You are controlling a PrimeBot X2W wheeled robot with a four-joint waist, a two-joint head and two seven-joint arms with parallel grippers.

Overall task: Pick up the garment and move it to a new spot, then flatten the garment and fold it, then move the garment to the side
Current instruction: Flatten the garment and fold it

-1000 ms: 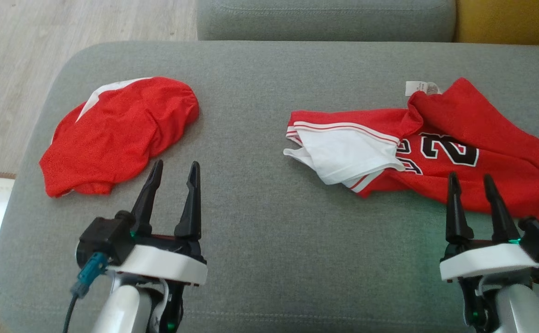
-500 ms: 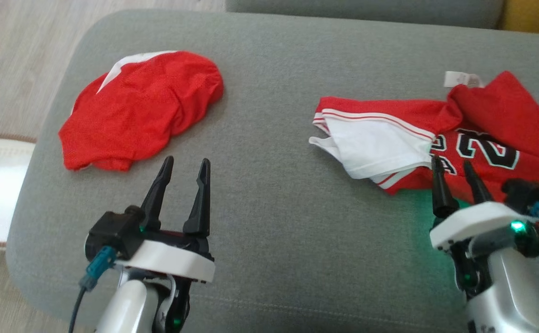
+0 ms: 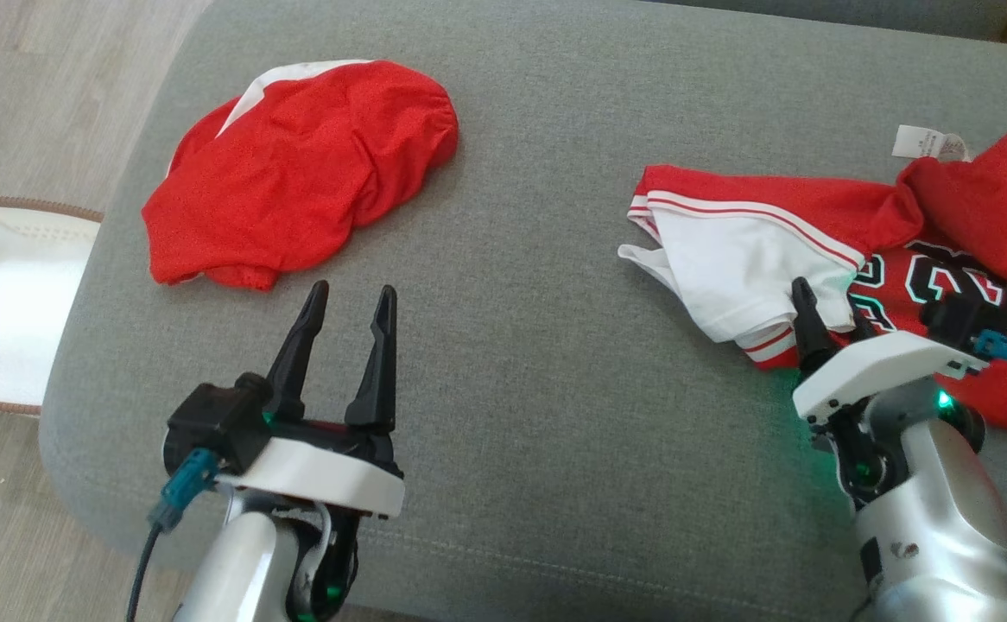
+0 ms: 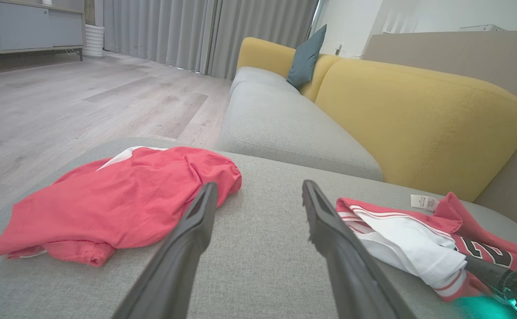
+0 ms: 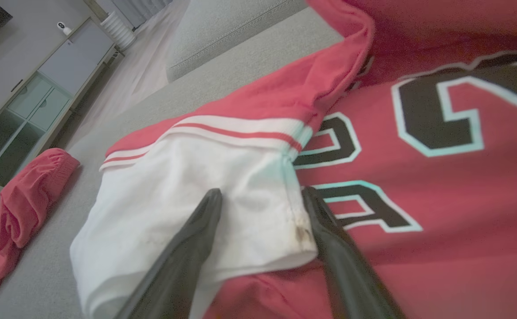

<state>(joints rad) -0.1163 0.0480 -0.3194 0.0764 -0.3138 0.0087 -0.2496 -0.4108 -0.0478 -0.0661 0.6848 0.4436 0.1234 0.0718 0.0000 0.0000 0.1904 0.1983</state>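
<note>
The garment [image 3: 780, 212], a crumpled red jersey with black numerals and a folded-over white part, lies on the right of the grey cushion [image 3: 538, 371]. My right gripper [image 3: 827, 315] is tipped down onto it, open. In the right wrist view its fingers [image 5: 196, 239] straddle the hem of the jersey's [image 5: 418, 177] white fold, one on white cloth, one on the red numbered part, with nothing pinched. My left gripper [image 3: 353, 294] hovers open and empty over bare cushion at the lower left. The left wrist view shows this gripper [image 4: 259, 188] and the jersey [image 4: 400, 230].
A second red garment [image 3: 296, 173] lies bunched at the cushion's far left, just ahead of the left gripper, also seen as a red heap [image 4: 121, 199]. A white object [image 3: 3, 302] sits on the floor off the left edge. A grey and yellow sofa [image 4: 418, 119] stands behind.
The head camera has shifted. My right gripper has reached forward and tipped down from the cushion's near edge onto the jersey's white fold. The left gripper has kept its pose.
</note>
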